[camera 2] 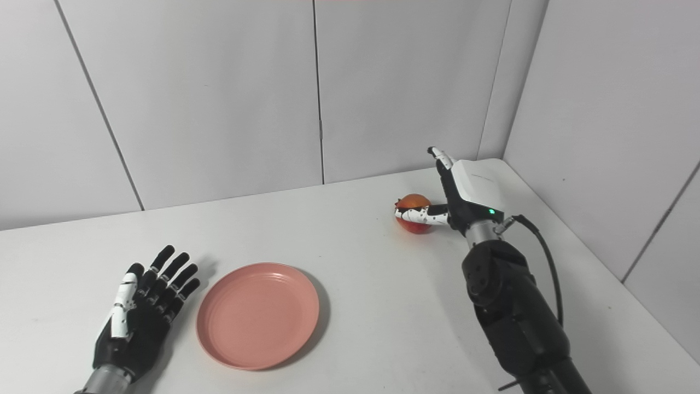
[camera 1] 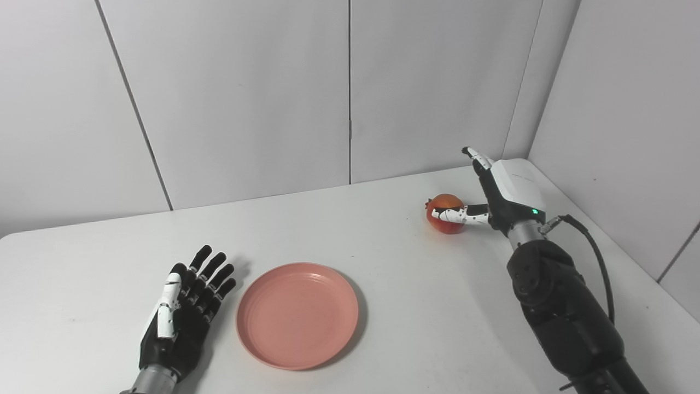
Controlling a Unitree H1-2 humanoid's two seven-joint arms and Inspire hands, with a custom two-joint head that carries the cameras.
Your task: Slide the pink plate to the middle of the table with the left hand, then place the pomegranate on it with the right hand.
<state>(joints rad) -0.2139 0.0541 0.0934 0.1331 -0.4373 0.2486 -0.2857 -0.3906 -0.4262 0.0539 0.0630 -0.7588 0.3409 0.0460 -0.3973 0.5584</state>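
Note:
The pink plate [camera 1: 298, 314] lies flat on the white table [camera 1: 383, 246], toward the front and a little left of centre. My left hand [camera 1: 183, 312] rests palm up just left of the plate, open with fingers spread, not touching it. The red pomegranate [camera 1: 445, 212] sits at the back right of the table. My right hand [camera 1: 495, 191] is beside it on its right, open: the thumb lies across the fruit's front and the other fingers point up and away behind it.
Grey wall panels stand behind the table, and a side wall [camera 1: 629, 137] runs close along its right edge. A black cable [camera 1: 599, 257] loops off the right forearm.

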